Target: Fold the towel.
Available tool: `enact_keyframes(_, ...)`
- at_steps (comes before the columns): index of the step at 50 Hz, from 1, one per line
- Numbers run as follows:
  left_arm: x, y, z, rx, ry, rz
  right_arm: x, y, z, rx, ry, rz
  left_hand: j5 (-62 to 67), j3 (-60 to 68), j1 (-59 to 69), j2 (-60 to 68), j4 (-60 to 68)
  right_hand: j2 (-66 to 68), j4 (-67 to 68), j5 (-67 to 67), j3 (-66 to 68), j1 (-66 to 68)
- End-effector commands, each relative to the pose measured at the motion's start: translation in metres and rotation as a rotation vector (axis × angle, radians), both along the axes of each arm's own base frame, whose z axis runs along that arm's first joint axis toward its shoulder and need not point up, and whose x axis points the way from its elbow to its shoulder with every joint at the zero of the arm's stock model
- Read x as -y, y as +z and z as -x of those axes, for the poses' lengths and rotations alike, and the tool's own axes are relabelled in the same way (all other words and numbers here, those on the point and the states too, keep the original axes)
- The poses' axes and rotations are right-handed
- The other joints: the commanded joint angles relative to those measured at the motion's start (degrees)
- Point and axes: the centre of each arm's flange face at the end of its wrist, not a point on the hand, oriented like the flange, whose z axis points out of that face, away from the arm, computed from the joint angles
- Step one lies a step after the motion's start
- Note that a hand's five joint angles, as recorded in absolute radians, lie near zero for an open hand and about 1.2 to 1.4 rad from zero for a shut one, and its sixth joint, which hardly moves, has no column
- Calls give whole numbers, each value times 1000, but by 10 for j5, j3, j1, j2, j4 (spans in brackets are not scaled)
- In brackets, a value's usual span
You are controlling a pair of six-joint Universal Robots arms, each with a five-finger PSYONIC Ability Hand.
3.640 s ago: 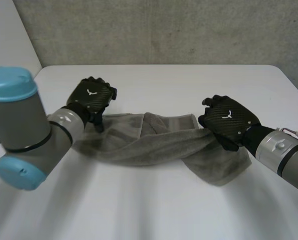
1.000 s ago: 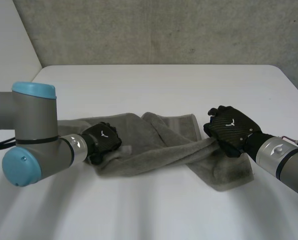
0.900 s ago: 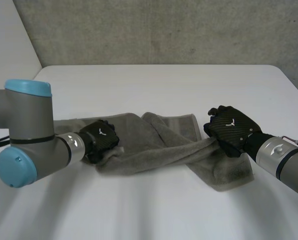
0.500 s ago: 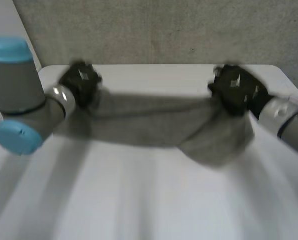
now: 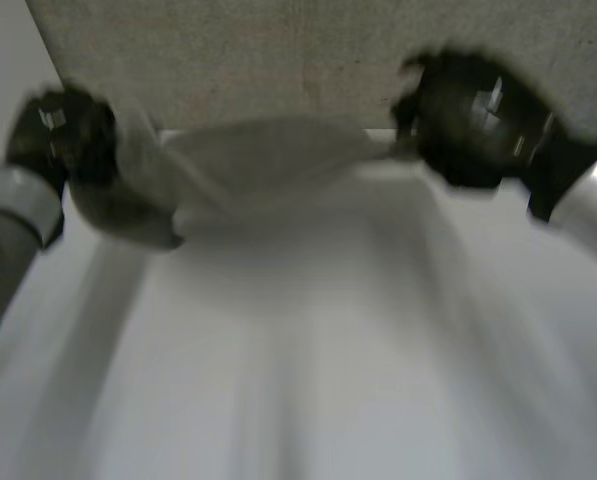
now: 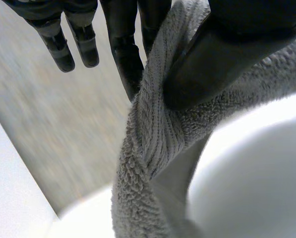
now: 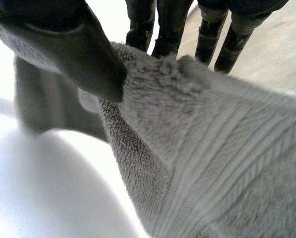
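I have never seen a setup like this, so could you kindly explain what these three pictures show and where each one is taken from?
This is a robot with two arms, each ending in a black robot hand. The head view looks down from between and behind the arms: the left robot hand is at its left and the right robot hand at its right, over a white table. A grey towel hangs stretched between them, seemingly off the table. The other two pictures come from cameras on the wrists, each looking along its own palm. In the left wrist view the thumb pinches the towel against the fingers; the right wrist view shows the same grip at the towel's other end.
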Motion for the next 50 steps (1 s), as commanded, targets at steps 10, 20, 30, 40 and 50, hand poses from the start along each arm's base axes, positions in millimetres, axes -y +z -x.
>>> enact_keyframes(10, -48, -90, -5, 55, -90, -306, -20, -118, 19, -348, 9, -266, -469, -33, -439, -469, -38, 60, -44, 40, -30, 54)
enact_keyframes(20, -36, -47, -12, 41, -69, -172, -19, -118, 18, -348, 5, -263, -482, -33, -452, -483, -38, 60, -44, 40, -30, 54)
enact_keyframes(30, -50, -58, 20, 279, -344, -164, -20, -120, 19, -350, 2, -274, -489, -33, -459, -489, -38, 60, -44, 40, -30, 54)
enact_keyframes(40, -47, -97, 32, 553, -497, -284, -20, -121, 21, -353, -3, -282, -489, -33, -459, -489, -38, 60, -44, 40, -30, 54)
enact_keyframes(50, -38, -113, 35, 598, -530, -325, -21, -123, 21, -356, -3, -288, -496, -33, -466, -496, -38, 60, -44, 40, -30, 54)
